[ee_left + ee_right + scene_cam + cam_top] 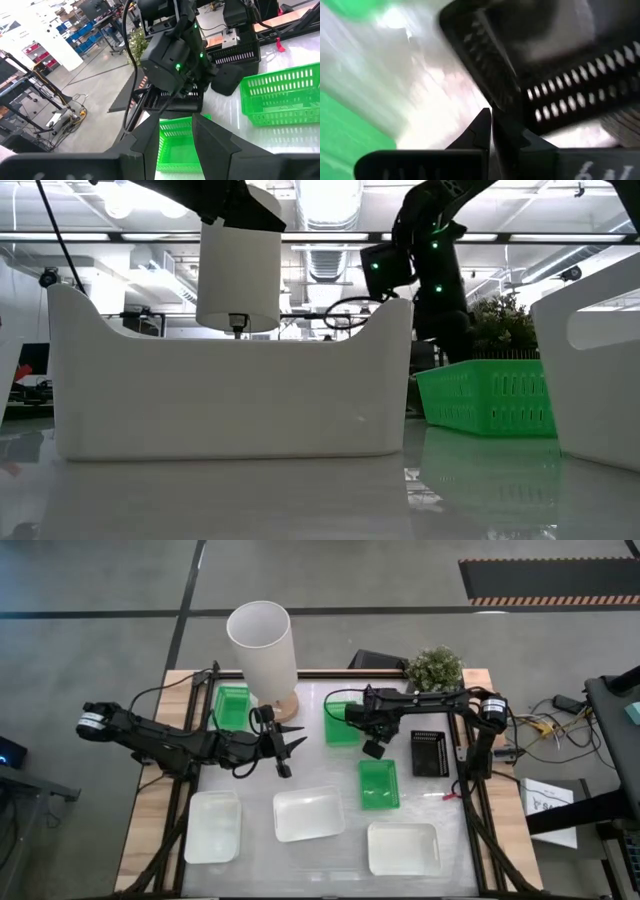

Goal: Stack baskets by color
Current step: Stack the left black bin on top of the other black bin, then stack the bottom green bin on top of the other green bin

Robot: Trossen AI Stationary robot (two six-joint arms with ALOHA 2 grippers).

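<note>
Three green baskets rest flat on the table: one by the lamp [232,705], one in the middle [342,720] and one nearer [379,783]. A black basket [430,752] lies to the right. Three white baskets [213,827], [309,813], [403,847] sit along the near side. My right gripper [375,747] points down, shut on the rim of a second black basket, between the middle green basket and the first black one. My left gripper [286,746] hovers open left of the middle green basket [175,142], holding nothing.
A tall white lamp [262,650] stands at the far side beside the left green basket. A potted plant [434,668] stands at the far right. Small red and white bits [443,797] lie by the right edge. Bare tabletop shows between the left gripper and the white baskets.
</note>
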